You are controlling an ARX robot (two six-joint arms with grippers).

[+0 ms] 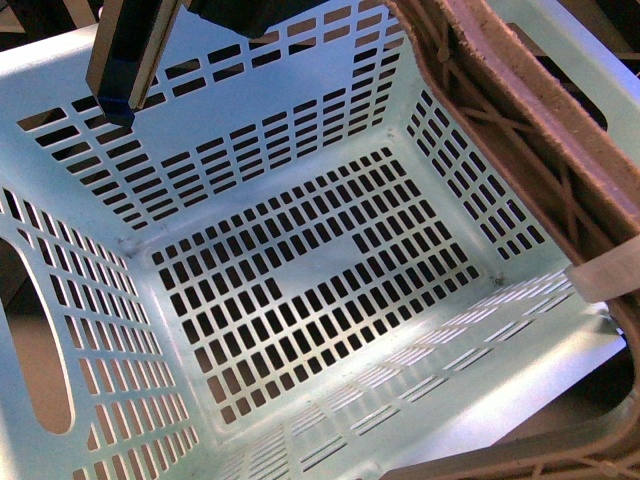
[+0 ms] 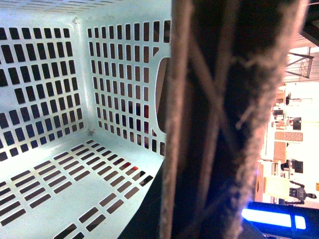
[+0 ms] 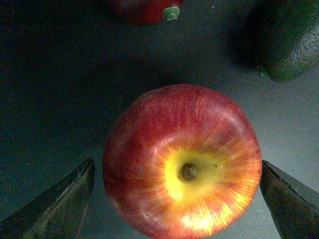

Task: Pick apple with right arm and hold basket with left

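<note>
Front shows basket (image 1: 320,262), right wrist apple (image 3: 182,162) within spread claw (image 3: 176,163)

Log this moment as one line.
right pincer: open, straddling glossy round red apple | pale-blue perforated plastic basket: empty, fills front view | left pincer: by basket wall, state unclear

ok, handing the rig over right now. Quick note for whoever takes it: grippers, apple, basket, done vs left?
Right gripper: open, one finger on each side of the apple, with a visible gap only on the left. It is not gripping yet.
Left gripper: its wrist camera sits right against the brown woven handle of the basket. The jaws are not visible, so the hold is unconfirmed.
The apple is on a dark surface, with a dark green fruit nearby.
The basket fills the front view, and no fruit is visible inside.
Done: right arm lined up on the apple.
Left: close, lift, and confirm the left hold.
</note>
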